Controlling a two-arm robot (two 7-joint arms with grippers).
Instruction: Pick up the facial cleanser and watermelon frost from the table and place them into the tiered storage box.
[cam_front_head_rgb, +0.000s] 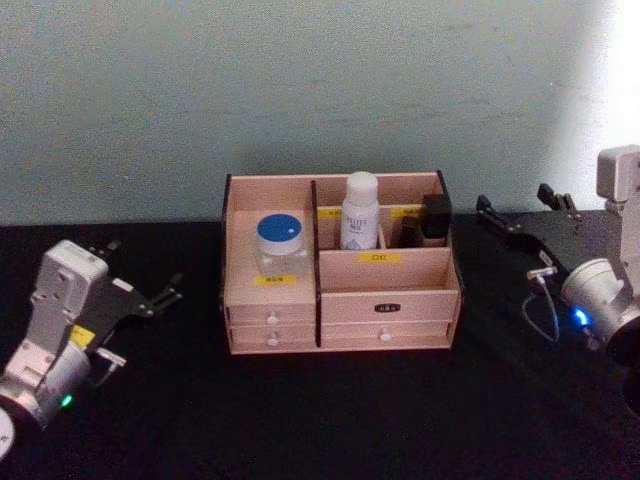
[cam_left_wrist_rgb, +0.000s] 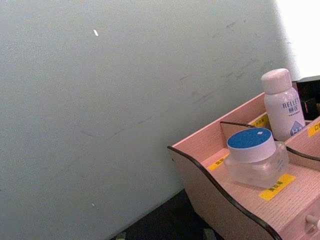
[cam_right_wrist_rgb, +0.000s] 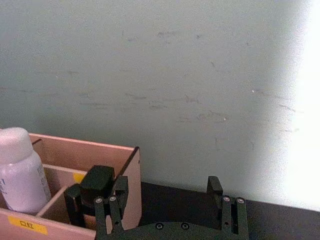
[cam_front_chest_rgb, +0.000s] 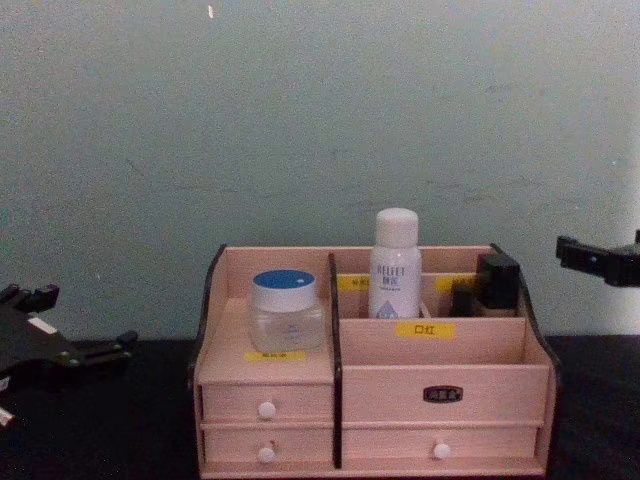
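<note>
The tiered storage box (cam_front_head_rgb: 390, 272) stands mid-table, also seen in the chest view (cam_front_chest_rgb: 430, 370). A clear jar with a blue lid (cam_front_head_rgb: 279, 243) (cam_left_wrist_rgb: 252, 152) (cam_front_chest_rgb: 285, 308) sits in its left compartment. A white bottle marked RELLET (cam_front_head_rgb: 360, 210) (cam_left_wrist_rgb: 282, 102) (cam_front_chest_rgb: 394, 262) (cam_right_wrist_rgb: 17, 172) stands upright in a back compartment. I cannot tell which of them is the facial cleanser and which the watermelon frost. My left gripper (cam_front_head_rgb: 140, 268) (cam_front_chest_rgb: 75, 322) hovers open left of the box, holding nothing. My right gripper (cam_front_head_rgb: 520, 205) (cam_right_wrist_rgb: 165, 200) is open and empty right of the box.
A dark black-capped item (cam_front_head_rgb: 434, 218) (cam_right_wrist_rgb: 97, 182) (cam_front_chest_rgb: 495, 280) stands in the box's back right compartment. Black cloth (cam_front_head_rgb: 330, 420) covers the table. A pale wall (cam_front_head_rgb: 320, 90) rises close behind the box.
</note>
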